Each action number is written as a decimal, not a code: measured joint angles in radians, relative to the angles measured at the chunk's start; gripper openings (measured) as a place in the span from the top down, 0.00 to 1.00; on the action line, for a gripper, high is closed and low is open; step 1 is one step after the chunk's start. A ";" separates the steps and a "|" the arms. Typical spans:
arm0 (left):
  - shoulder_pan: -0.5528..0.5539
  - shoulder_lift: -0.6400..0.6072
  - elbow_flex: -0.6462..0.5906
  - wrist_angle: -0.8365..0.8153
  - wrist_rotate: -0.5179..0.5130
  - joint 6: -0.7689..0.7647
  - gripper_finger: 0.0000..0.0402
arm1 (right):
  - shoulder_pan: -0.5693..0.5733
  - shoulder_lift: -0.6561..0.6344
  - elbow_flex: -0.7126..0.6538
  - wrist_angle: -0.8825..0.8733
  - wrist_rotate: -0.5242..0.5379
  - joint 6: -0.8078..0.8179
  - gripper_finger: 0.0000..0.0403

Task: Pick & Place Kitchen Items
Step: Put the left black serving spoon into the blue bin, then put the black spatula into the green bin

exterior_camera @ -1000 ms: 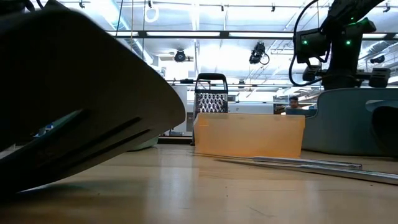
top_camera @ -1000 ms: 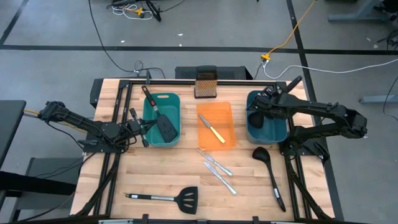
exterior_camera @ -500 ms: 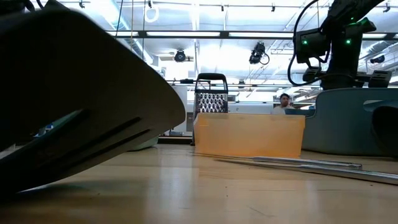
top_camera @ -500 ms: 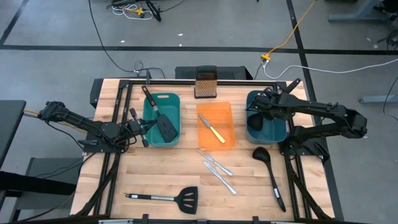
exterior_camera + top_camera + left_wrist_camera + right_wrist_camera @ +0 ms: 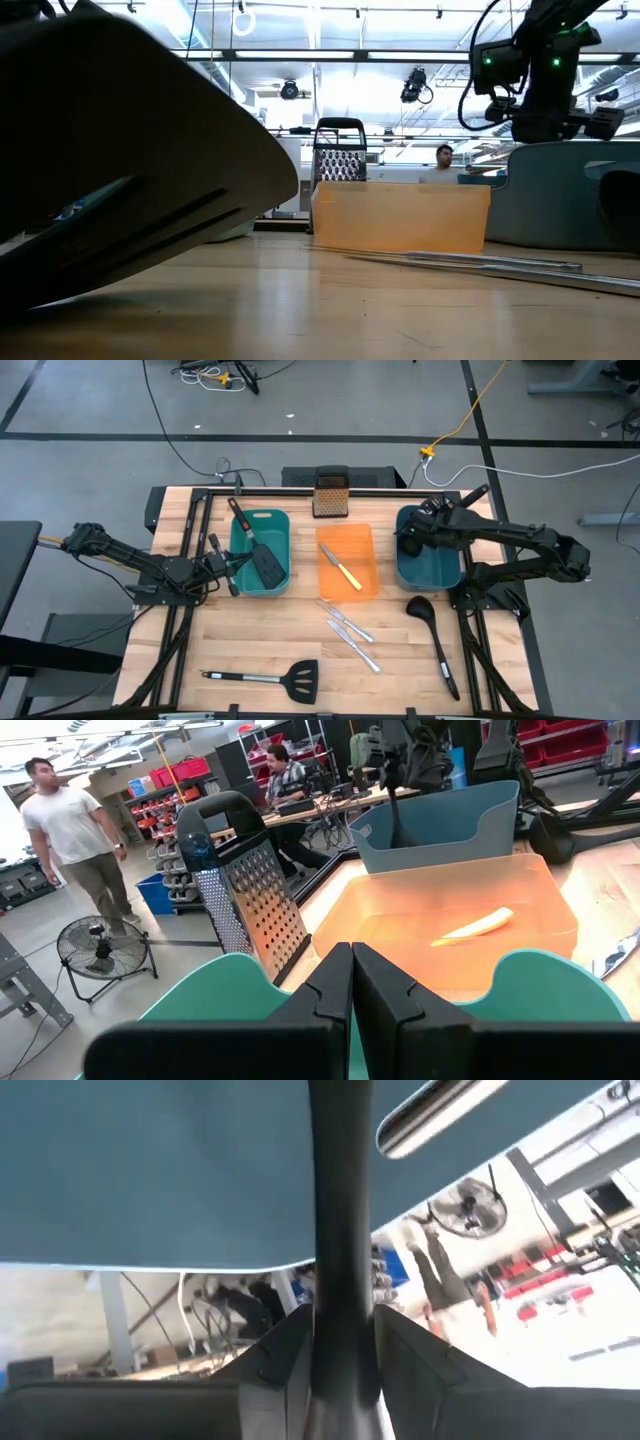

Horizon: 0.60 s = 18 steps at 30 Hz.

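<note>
Right claw (image 5: 340,1342) astride ladle handle (image 5: 338,1200)

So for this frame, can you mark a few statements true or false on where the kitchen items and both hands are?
1. The yellow-handled knife lies in the orange tray. True.
2. Both spatulas are in the left bin. False: one spatula is in it, the other spatula lies on the table.
3. The left hand is shut and empty, beside the left bin. True.
4. The silver knives lie in the right bin. False: they lie on the table in front of the orange tray.
5. The right hand is over the right bin. True.
</note>
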 joint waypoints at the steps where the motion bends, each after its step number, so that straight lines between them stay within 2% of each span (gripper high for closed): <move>1: 0.000 0.000 0.000 0.000 0.000 0.000 0.96 | 0.000 0.000 0.010 -0.011 -0.024 0.001 0.72; 7: 0.000 0.000 0.000 0.000 0.000 0.000 0.96 | 0.000 0.000 0.072 -0.038 -0.098 0.027 0.72; 11: 0.000 0.000 0.000 0.000 0.000 0.004 0.96 | 0.000 0.000 0.105 -0.055 -0.109 0.036 0.72; 13: 0.000 0.000 0.000 0.000 0.000 0.005 0.96 | 0.001 0.000 0.118 -0.070 -0.152 0.036 0.72; 18: 0.000 0.000 0.000 0.000 0.000 0.006 0.96 | 0.022 0.000 0.136 -0.071 -0.134 0.100 0.72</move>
